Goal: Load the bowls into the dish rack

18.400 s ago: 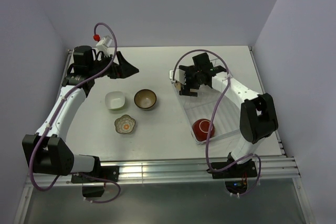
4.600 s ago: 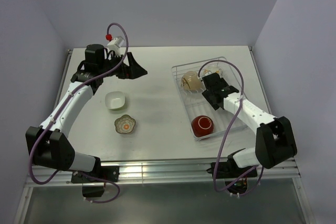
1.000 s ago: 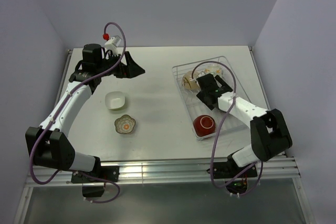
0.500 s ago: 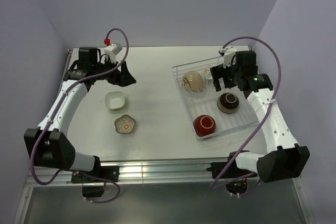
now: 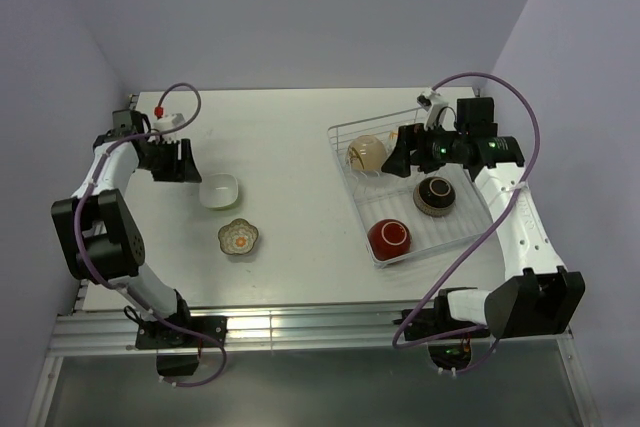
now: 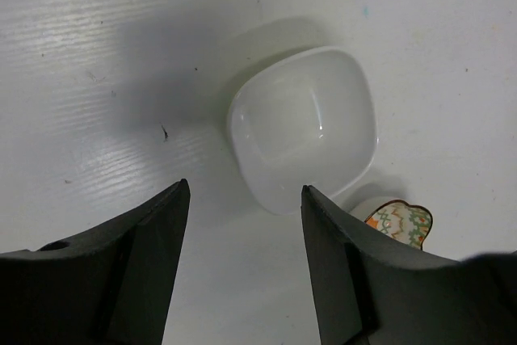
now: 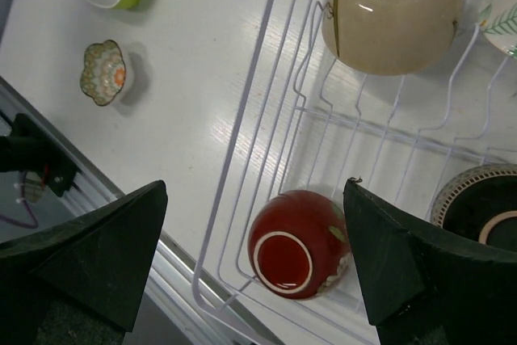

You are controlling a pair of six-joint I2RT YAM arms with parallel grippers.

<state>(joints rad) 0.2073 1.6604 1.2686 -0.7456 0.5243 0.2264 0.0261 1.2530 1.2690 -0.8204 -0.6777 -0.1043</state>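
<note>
left claw (image 6: 244, 190) spread, nothing pinched, tips straddling near corner of white squarish bowl (image 6: 303, 139), upright on desk (image 6: 97, 46); flower-shaped bowl (image 6: 401, 224) just outside one finger. looks like lining up rim grab. arm reaches along desk's left edge, wrist bent inward. right claw (image 7: 256, 186) wide open, empty, above dish rack (image 7: 242, 119); red bowl (image 7: 295, 240) directly below, upside down, probably for draining.

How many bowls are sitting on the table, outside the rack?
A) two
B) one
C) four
A: only the squarish white-inside bowl and the flower-shaped bowl sit on the table, outside the dish rack.
</note>
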